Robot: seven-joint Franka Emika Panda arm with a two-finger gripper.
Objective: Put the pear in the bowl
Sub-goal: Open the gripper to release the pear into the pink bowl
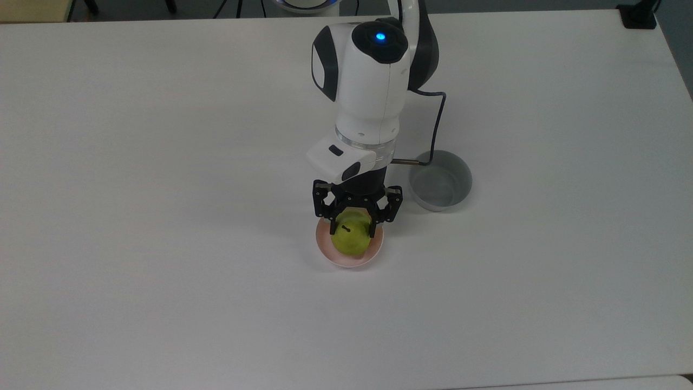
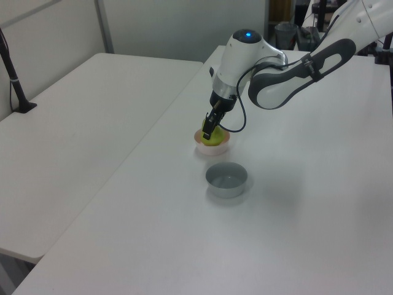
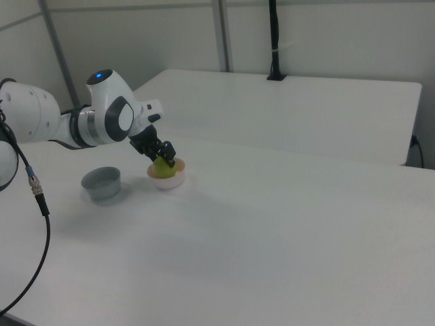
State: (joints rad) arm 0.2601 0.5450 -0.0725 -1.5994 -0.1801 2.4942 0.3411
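Looking down, I saw my black two-finger claw point(image 1: 352, 225) clamped on the small yellow-green pear point(image 1: 351, 239), sitting inside the pale pink glossy bowl point(image 1: 349, 260), grey straight-sided bowl point(image 1: 440, 180) at two o'clock on the white desk point(image 1: 162, 216).

Pear in the bowl, gripper right on top of it, mid-table.

The pear point(image 1: 350, 240) sits inside the bowl point(image 1: 349, 260), with the gripper point(image 1: 352, 228) directly over it, one finger point(image 1: 332, 226) on either side of the fruit. The arm point(image 1: 368, 92) reaches in from the far edge of the table point(image 1: 162, 216) in the top view. The grey bowl point(image 1: 439, 187) stands just beside, at the top view's right and a little further back; in the left view it lies in front of the bowl, in the right view to the left.
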